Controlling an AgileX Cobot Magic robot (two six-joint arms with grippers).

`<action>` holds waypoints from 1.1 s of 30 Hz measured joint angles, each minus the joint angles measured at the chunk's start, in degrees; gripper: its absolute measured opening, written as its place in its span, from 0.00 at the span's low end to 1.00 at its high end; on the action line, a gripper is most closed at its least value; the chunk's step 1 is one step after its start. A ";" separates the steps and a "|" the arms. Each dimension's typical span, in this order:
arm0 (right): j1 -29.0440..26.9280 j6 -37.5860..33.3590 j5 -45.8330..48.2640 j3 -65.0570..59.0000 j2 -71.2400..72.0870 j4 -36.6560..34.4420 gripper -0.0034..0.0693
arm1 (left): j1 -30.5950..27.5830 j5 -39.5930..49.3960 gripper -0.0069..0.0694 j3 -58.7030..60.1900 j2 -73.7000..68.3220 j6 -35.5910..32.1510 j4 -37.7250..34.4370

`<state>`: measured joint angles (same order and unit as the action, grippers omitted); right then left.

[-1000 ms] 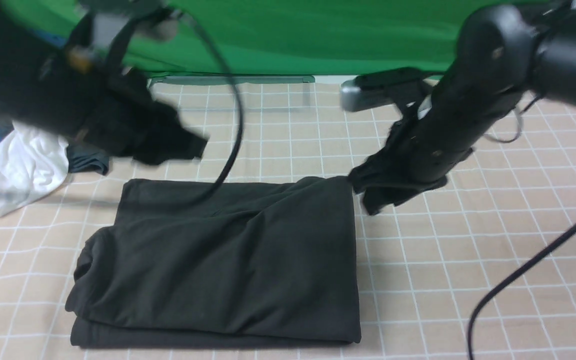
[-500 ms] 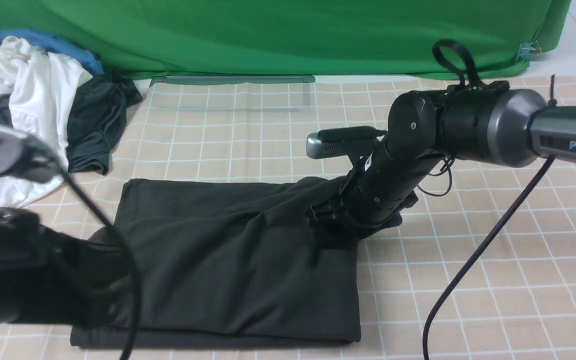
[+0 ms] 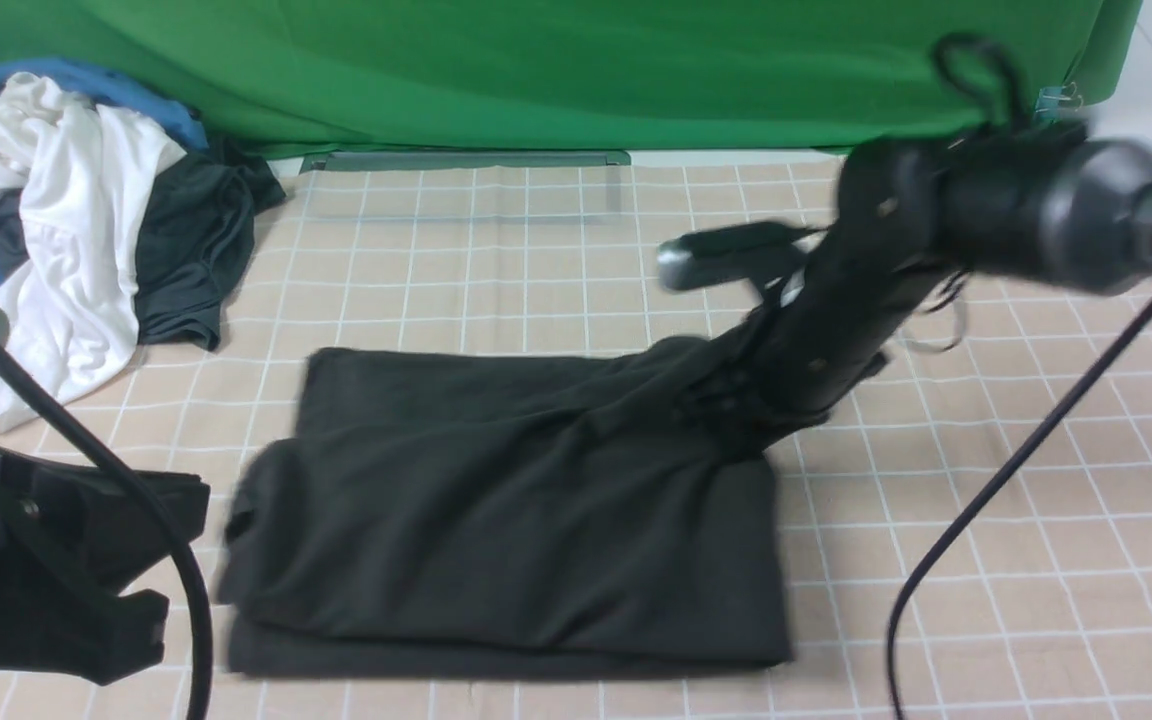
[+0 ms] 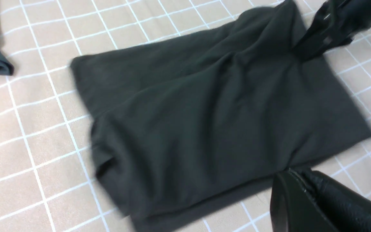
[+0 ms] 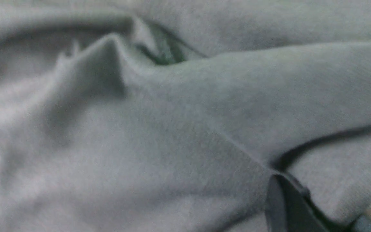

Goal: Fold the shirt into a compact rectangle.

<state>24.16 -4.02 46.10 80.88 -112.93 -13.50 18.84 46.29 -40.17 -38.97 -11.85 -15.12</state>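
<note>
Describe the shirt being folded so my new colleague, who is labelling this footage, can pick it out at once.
Start from the green backdrop and come toward the camera across the beige checked cloth. The shirt is the large black folded slab in the middle, with the right pincer at its far right corner. Unlike the clothes pile at far left, it lies flat and roughly rectangular.
</note>
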 joint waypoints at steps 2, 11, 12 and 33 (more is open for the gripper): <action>-2.36 0.13 1.56 0.00 1.12 1.22 0.20 | 0.00 0.00 0.12 0.00 0.00 0.00 0.00; -4.71 -0.56 4.96 0.42 1.84 6.07 0.32 | 0.00 0.03 0.12 0.00 0.00 0.00 0.05; -4.76 -0.56 6.68 0.94 2.08 7.57 0.39 | 0.00 0.03 0.12 0.00 0.00 0.00 0.25; -4.80 7.48 2.50 -11.27 59.66 23.02 0.10 | 0.00 0.20 0.12 0.00 0.00 2.79 0.65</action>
<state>19.36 3.46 48.61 69.61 -53.27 9.52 18.84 46.49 -40.17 -38.97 -9.06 -14.47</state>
